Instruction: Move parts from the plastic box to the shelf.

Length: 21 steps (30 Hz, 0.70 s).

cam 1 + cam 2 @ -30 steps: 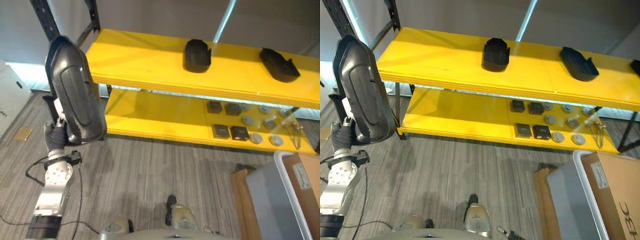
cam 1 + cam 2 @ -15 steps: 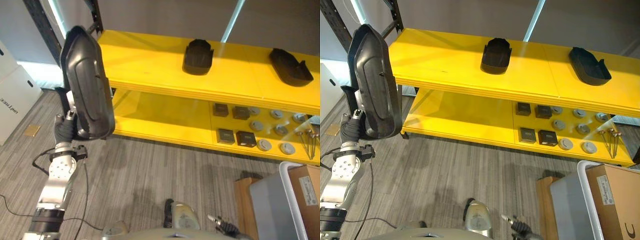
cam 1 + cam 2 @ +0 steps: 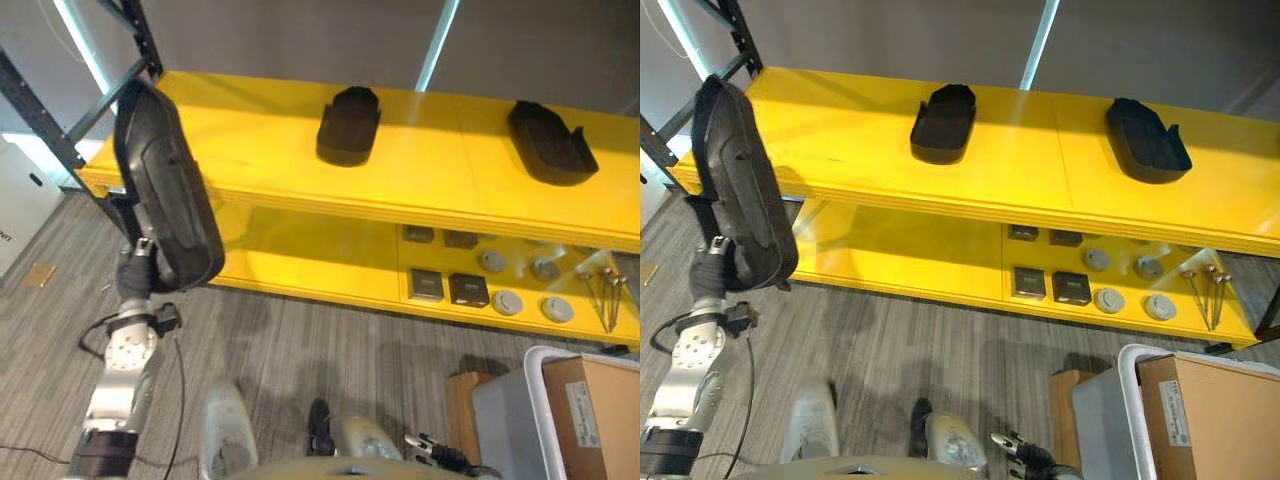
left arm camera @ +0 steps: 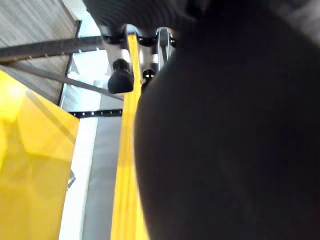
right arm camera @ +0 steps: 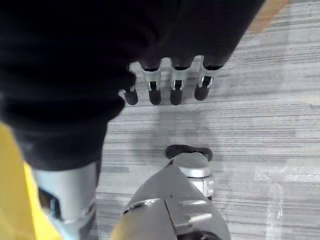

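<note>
My left hand [image 3: 136,274] is shut on the lower end of a long black moulded part [image 3: 167,190] and holds it upright in front of the left end of the yellow shelf [image 3: 250,150]. In the left wrist view the black part [image 4: 230,140] looms close, with dark fingertips [image 4: 120,81] at its edge. Two more black parts [image 3: 346,124] [image 3: 548,142] lie on the top board. The grey plastic box [image 3: 500,415] stands at the lower right. My right hand [image 5: 172,82] hangs open over the floor, holding nothing.
The lower shelf board [image 3: 290,255] carries small black square parts [image 3: 447,288], grey discs [image 3: 508,301] and screws [image 3: 607,292] on its right half. A cardboard box [image 3: 595,405] sits in the plastic box. A white box [image 3: 15,205] stands at far left beside the black shelf post [image 3: 40,115].
The view has shifted. Against the shelf, my left hand has carried the black part rightwards, from beside the shelf's left end to in front of it. The right hand's fingers have come into view.
</note>
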### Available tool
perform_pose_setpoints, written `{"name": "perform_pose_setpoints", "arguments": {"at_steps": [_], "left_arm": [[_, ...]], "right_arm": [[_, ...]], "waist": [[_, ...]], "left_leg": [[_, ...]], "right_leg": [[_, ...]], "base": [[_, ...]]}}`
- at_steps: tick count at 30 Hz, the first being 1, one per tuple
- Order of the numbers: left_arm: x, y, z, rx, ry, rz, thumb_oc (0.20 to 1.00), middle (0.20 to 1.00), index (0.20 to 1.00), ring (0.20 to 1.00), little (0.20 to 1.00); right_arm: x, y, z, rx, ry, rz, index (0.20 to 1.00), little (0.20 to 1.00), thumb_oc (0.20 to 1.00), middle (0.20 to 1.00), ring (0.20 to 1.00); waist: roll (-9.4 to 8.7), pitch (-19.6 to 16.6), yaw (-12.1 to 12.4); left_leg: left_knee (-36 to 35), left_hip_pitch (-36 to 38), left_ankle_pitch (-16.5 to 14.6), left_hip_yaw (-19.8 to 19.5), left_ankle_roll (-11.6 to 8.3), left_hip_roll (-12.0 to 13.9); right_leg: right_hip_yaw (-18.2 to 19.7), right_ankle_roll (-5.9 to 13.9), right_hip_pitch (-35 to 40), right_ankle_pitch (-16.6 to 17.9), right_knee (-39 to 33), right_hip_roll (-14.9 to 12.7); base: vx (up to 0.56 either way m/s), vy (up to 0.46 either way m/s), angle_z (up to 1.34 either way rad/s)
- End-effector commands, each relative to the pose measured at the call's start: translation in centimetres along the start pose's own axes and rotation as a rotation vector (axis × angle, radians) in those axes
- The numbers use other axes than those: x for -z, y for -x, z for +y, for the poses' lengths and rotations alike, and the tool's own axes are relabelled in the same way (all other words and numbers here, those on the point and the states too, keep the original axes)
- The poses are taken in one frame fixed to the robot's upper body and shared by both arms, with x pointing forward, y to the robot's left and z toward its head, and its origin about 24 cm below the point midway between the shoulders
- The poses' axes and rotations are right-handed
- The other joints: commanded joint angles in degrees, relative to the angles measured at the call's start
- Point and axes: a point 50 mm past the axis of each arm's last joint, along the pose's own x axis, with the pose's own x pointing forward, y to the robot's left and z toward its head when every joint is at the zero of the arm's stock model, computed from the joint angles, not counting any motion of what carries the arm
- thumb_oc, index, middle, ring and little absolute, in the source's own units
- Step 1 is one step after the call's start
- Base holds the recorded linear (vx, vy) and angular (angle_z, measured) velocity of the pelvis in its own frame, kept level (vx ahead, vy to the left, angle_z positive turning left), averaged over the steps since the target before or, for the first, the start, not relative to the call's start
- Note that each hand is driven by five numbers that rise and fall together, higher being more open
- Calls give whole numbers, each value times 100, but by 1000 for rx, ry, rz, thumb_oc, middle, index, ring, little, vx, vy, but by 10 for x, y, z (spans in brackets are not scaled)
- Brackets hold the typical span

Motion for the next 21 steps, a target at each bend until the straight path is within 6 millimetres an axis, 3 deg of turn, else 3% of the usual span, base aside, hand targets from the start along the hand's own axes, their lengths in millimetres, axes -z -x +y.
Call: {"name": "perform_pose_setpoints", "arguments": {"at_steps": [1,4,7,9,12,14,15,18,21], "left_arm": [[-51,-13,0,-8,66,-271,200,200,200,200,200],[-50,-11,1,10,72,-261,200,200,200,200,200],[-47,-11,2,12,72,-265,200,200,200,200,200],[-48,-11,5,-1,68,-276,200,200,200,200,200],[-49,-10,13,-15,28,-308,200,200,200,200,200],[-49,-10,14,-25,21,-312,200,200,200,200,200],[-51,-9,17,-41,19,-319,200,200,200,200,200],[-54,-6,25,-70,0,-330,200,200,200,200,200],[-56,-6,26,-88,-17,-332,200,200,200,200,200]], "right_arm": [[9,9,-14,41,-7,6,1000,1000,1000,1000,1000],[14,11,-16,68,-28,15,1000,1000,1000,1000,1000],[23,17,-20,81,-21,21,1000,1000,1000,1000,1000],[21,16,-20,89,-16,6,1000,1000,1000,1000,1000],[3,11,-17,111,-46,-51,1000,1000,1000,1000,1000],[1,9,-13,102,-43,-55,1000,1000,1000,1000,1000],[-3,6,-6,87,-13,-62,1000,1000,1000,1000,1000],[-3,5,5,70,29,-74,1000,1000,1000,1000,1000],[-2,6,6,48,52,-73,1000,1000,1000,1000,1000]], "waist": [[328,37,-47],[430,25,6],[401,73,69],[430,81,107],[438,-34,260],[458,-80,322],[465,-97,384],[458,-142,512],[415,-195,519]], "left_leg": [[-2707,1199,392,293,-27,-7],[-4103,1171,944,253,-151,91],[-4530,825,981,162,-142,201],[-4380,762,911,22,-147,253],[-4084,996,263,173,-37,146],[-3968,990,237,237,-68,155],[-3830,1031,177,423,-82,188],[-3865,1273,61,764,-44,211],[-4031,1377,14,813,-4,101]], "right_leg": [[361,640,276,274,-563,-7],[479,710,519,178,-598,63],[592,739,753,-43,-405,-43],[626,761,779,-190,-256,-122],[335,994,884,-430,-12,-664],[170,1073,888,-427,39,-818],[-108,1176,909,-402,115,-1070],[-610,1331,1032,-281,22,-1438],[-608,1365,1150,-214,-259,-1435]], "base": [[338,281,-32],[325,197,-63],[398,257,19],[246,229,-45],[244,289,-73],[140,151,-53],[132,136,-66],[128,131,-58],[55,24,-61]]}}
